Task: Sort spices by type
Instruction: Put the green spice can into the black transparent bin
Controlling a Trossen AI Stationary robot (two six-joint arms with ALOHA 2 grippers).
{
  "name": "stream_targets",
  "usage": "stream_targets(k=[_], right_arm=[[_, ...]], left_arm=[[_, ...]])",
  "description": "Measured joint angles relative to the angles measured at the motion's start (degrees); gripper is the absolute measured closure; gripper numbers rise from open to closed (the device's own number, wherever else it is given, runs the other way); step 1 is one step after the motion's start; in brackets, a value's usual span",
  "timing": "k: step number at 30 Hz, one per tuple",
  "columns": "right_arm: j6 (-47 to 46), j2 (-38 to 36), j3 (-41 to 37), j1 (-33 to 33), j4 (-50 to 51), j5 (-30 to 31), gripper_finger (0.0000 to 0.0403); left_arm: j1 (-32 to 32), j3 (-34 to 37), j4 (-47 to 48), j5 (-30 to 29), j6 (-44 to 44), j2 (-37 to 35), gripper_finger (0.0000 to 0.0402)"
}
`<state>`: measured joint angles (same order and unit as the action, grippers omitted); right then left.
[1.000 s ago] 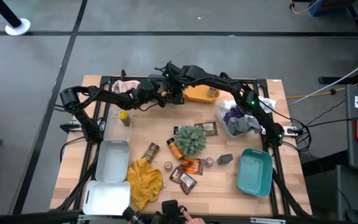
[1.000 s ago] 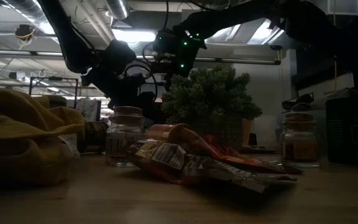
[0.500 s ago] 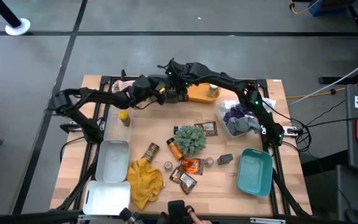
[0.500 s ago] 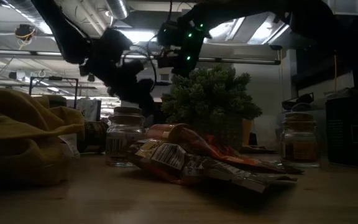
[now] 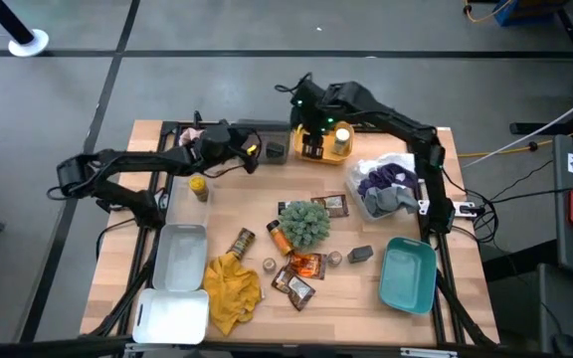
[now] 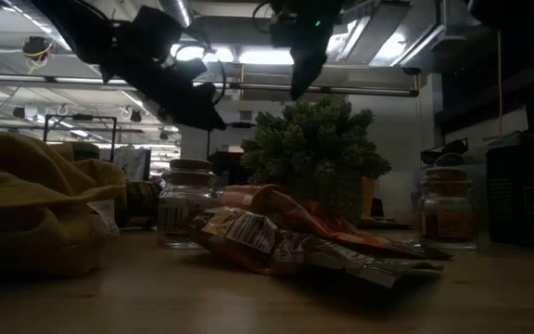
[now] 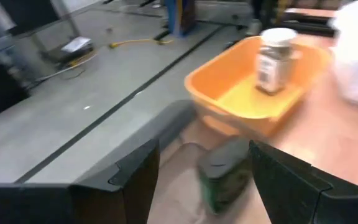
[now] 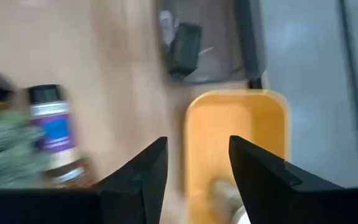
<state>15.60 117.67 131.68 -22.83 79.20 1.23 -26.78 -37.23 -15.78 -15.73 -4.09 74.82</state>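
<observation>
At the table's far edge, both the left gripper (image 5: 255, 157) and right gripper (image 5: 311, 127) hung open and empty near the orange tray (image 5: 318, 152) holding one jar (image 5: 341, 142), so another spice apparently needed fetching.

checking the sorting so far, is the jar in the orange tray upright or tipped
Upright. The white-capped jar stands on its base inside the orange tray, cap on top.

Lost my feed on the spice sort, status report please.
Left end effector open, empty, by dark jar. Right end effector open, empty, above orange bin, one jar inside. Nothing blocking.
</observation>
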Motion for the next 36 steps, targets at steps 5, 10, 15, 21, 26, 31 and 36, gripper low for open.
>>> stream_targets(k=[5,10,15,21,26,31,36], right_arm=[[-6.86,-2.91,0.0,0.95,7.87,-4.51,0.0231],[-11.13,-5.05,-1.75,5.56,10.56,-4.52,0.0231],[-11.31,-8.6,-5.88,12.85,10.91,-5.3,0.0231],[-16.88,-13.23,-14.98,22.96,10.71,-5.1,0.0231],[-24.53,-14.87,-23.28,31.21,10.88,-1.48,0.0231],[-28.75,-14.89,-29.45,37.97,10.82,-1.02,0.0231],[-33.41,-14.89,-34.21,42.42,10.69,-0.78,0.0231]], left_arm=[[3.5,0.0,0.77,3.68,-1.99,-0.91,0.017],[6.44,0.0,1.83,4.55,-2.5,-0.91,0.017],[8.35,0.0,3.76,4.55,-2.39,-0.91,0.017],[10.17,0.0,5.49,4.55,-2.38,-0.91,0.017],[11.77,0.0,5.38,4.53,-2.37,-0.91,0.017],[13.34,0.0,5.33,4.51,-2.36,-0.91,0.017],[14.68,0.0,5.36,4.51,-2.35,-0.89,0.017]])
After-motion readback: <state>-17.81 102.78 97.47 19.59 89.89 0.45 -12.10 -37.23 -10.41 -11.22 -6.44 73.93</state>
